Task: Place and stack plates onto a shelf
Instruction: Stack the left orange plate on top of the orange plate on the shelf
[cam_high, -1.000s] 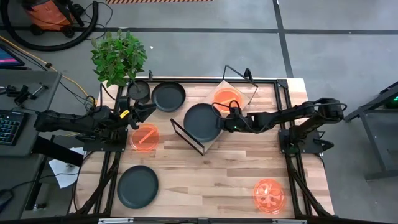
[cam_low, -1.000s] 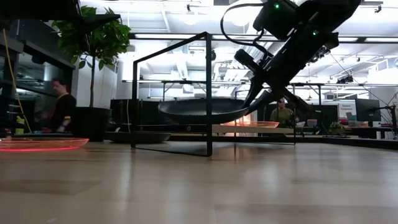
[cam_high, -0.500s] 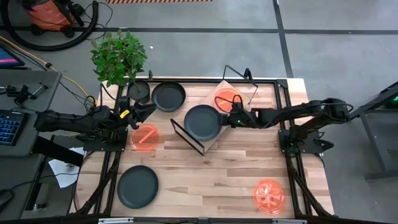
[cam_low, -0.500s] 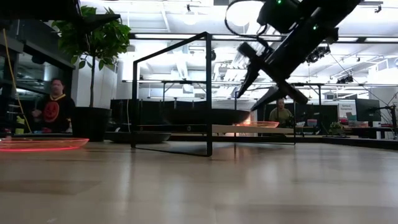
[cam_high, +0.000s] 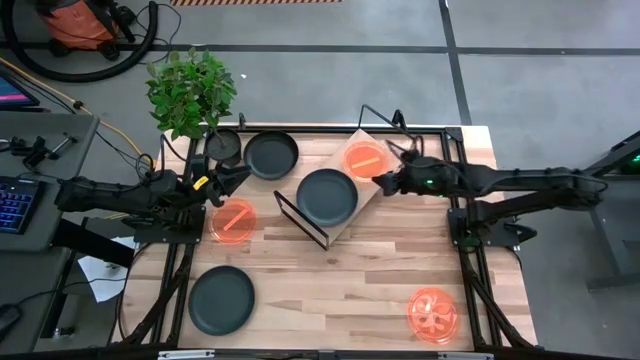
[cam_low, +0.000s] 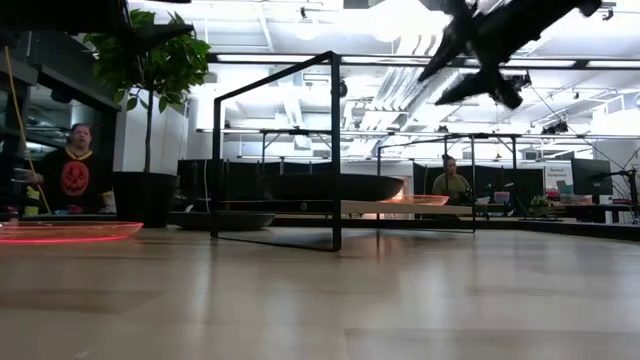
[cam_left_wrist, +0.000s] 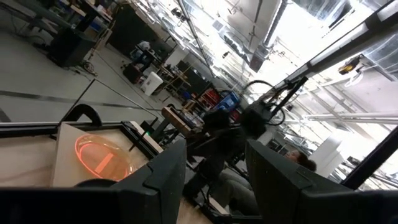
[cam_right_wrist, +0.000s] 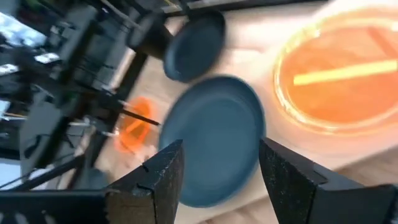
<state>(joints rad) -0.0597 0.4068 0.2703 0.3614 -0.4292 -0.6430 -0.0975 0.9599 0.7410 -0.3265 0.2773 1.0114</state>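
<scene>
The shelf (cam_high: 362, 196) stands slantwise at the table's middle. A dark grey plate (cam_high: 327, 197) rests flat on its board, with an orange plate (cam_high: 364, 160) beside it toward the far side. In the low view both the dark plate (cam_low: 330, 187) and the orange plate (cam_low: 415, 200) sit level on the board (cam_low: 440, 207). My right gripper (cam_high: 384, 183) hangs open above the shelf's right side, holding nothing; its wrist view looks down on the dark plate (cam_right_wrist: 214, 140). My left gripper (cam_high: 228, 180) waits open at the table's left.
Another dark grey plate (cam_high: 271, 155) and a dark pot (cam_high: 223, 147) with its plant stand at the far left. An orange plate (cam_high: 233, 221) lies left of the shelf. A dark grey plate (cam_high: 221, 299) and an orange plate (cam_high: 433, 313) lie near the front edge.
My right gripper has opened and let go of the dark grey plate, which has settled from a slight tilt onto the shelf board. The gripper has then risen and drawn back toward the table's right edge.
</scene>
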